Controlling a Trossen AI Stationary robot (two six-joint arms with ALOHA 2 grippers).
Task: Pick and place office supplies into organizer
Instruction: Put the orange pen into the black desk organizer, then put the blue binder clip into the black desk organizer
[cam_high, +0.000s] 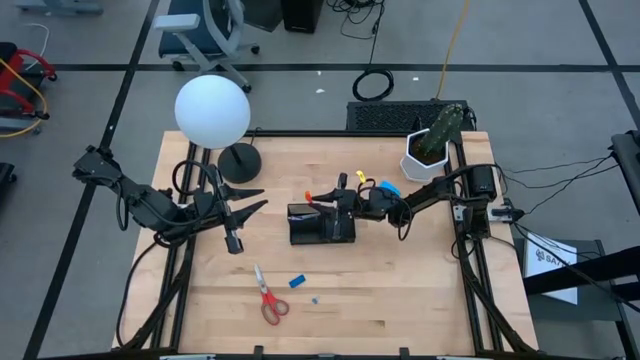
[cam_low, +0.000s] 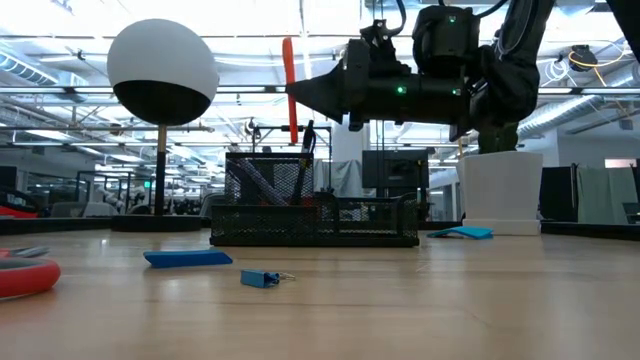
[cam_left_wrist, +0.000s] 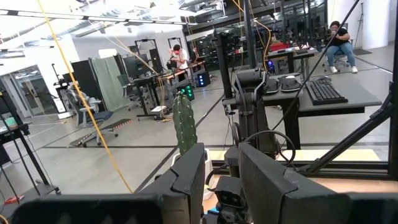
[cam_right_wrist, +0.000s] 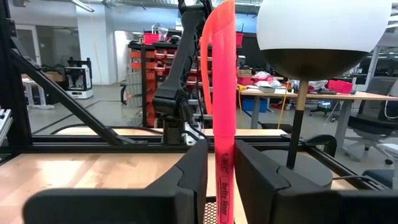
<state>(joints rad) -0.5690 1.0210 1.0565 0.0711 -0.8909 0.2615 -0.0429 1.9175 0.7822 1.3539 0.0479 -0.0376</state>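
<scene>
A red pen (cam_right_wrist: 221, 93) stands upright between the fingers of my right gripper (cam_right_wrist: 221, 180), which is shut on it above the black mesh organizer (cam_high: 320, 226) at mid-table. My left gripper (cam_high: 262, 197) hangs open and empty, high above the table, left of the organizer. Red-handled scissors (cam_high: 270, 298), a blue eraser (cam_high: 297, 281) and a small blue piece (cam_high: 314, 298) lie flat on the near part of the table. A blue note pad (cam_high: 389, 187) lies flat to the right of the organizer. My right gripper pinches the red pen's barrel (cam_right_wrist: 221, 163) between its two fingers, below the pen's middle. The fingers reach in level from the table's right side and lie across the pen. The pen stands upright with its clip end up, and its lower end (cam_low: 292, 138) is just above the organizer's tall compartment.
A white globe lamp (cam_high: 212, 110) on a round black base (cam_high: 240, 160) stands at the far left, close to my left arm. A cactus in a white pot (cam_high: 432, 150) stands at the far right beside my right arm. Bare wood lies along the near edge.
</scene>
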